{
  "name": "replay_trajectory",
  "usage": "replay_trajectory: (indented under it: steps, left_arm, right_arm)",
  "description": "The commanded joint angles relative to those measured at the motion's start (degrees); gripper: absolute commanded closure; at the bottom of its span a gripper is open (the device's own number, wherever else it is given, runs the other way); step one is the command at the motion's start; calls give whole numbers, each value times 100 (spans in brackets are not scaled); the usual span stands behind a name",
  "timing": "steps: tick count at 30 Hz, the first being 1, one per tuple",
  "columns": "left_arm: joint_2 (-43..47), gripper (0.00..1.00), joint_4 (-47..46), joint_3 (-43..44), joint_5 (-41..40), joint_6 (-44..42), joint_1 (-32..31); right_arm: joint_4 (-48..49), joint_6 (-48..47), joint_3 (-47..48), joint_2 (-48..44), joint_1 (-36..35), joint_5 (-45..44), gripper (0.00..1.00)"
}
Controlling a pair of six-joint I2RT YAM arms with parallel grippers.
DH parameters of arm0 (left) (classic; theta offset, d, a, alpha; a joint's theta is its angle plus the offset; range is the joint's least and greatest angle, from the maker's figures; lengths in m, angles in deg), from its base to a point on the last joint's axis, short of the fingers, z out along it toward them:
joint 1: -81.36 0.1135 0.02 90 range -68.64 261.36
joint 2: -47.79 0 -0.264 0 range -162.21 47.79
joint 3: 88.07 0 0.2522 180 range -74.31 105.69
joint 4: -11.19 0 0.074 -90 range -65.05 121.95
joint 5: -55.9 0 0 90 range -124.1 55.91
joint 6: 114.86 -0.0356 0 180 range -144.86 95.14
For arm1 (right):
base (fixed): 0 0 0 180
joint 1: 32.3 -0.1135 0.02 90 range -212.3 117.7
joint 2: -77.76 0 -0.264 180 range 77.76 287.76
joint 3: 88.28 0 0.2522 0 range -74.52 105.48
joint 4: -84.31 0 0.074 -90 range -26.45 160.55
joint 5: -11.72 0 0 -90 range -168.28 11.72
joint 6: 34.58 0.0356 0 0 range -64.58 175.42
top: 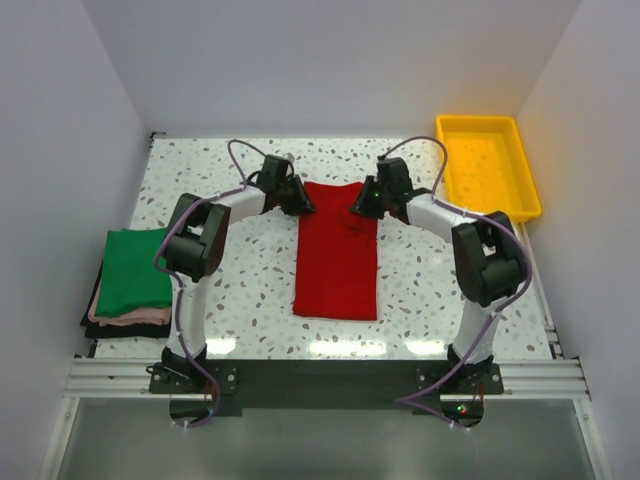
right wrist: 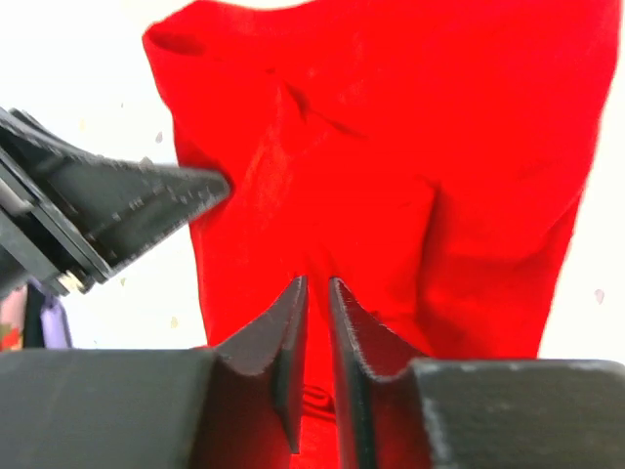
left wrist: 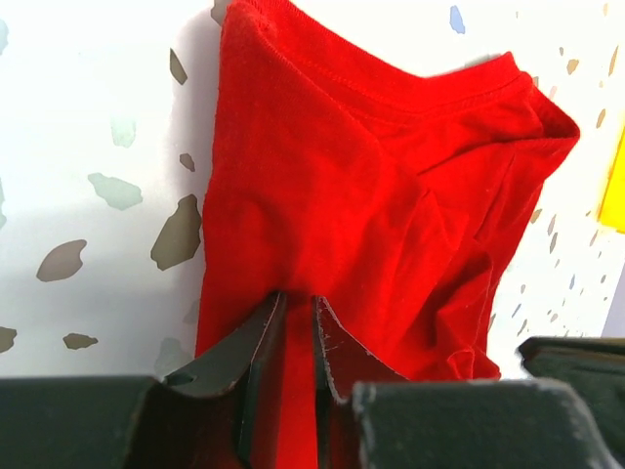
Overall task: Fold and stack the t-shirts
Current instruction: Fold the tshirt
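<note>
Speckled tabletop holds red t-shirt running near-to-far, collar far; left hand, right hand barely parted, left grip unclear.

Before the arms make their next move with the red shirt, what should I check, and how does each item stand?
1. Left gripper has red t-shirt cloth between nearly closed jaws: ok.
2. Right gripper likewise, at the opposite far corner: not yet, still moving above the cloth.
3. Both grippers level across the shirt's far end: ok.
4. Shirt lies as a narrow strip, sleeves folded in: ok.
5. Green t-shirt lies apart, left of the red one: ok.
6. Left grip firm enough to lift: cannot tell.
</note>
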Motion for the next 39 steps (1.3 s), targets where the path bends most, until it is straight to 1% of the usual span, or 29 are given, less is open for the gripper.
replay_trajectory:
  steps: [1, 5, 11, 16, 20, 23, 26, 27, 31, 33, 35, 36, 38, 39]
  left_arm:
    - [212, 79, -11, 254, 27, -158, 27]
    - [238, 78, 6, 272, 54, -184, 27]
    - [370, 73, 15, 342, 168, -202, 45]
    - [686, 63, 24, 324, 230, -202, 62]
    - [932, 58, 111, 298, 291, -132, 115]
    - [1134, 57, 217, 228, 335, -88, 133]
    - [1424, 54, 200, -79, 379, -26, 133]
    - [1608, 54, 156, -358, 449, 35, 133]
    - [2109, 51, -46, -1186, 678, 132, 133]
    - [2433, 50, -187, -1702, 774, 193, 133]
    - [2663, 49, -336, -2038, 827, 211, 133]
    - [2890, 49, -363, -2353, 862, 220, 133]
    - [3251, 48, -311, -2741, 802, 211, 133]
    - [3357, 48, -241, -2839, 740, 168, 133]
  right_arm:
    - [405, 243, -269, 106, -19, 598, 86]
    - [600, 376, -481, 387, 33, 801, 91]
    - [582, 332, -561, 660, 253, 837, 91]
    - [503, 183, -253, 1055, 499, 1161, 90]
    - [468, 112, 247, 1467, 605, 1267, 90]
    - [477, 33, 493, 1696, 622, 1346, 89]
    - [547, -37, 670, 1908, 631, 1565, 88]
    - [599, -20, 661, 1995, 649, 1697, 88]
    - [925, 112, 433, 1953, 675, 1882, 84]
    - [960, 139, 371, 1856, 693, 1909, 80]
    - [908, 139, 354, 1584, 710, 1830, 75]
    - [803, 104, 371, 1470, 728, 1812, 73]
    - [645, 42, 494, 1057, 737, 1681, 63]
    - [383, -28, 555, 899, 754, 1619, 58]
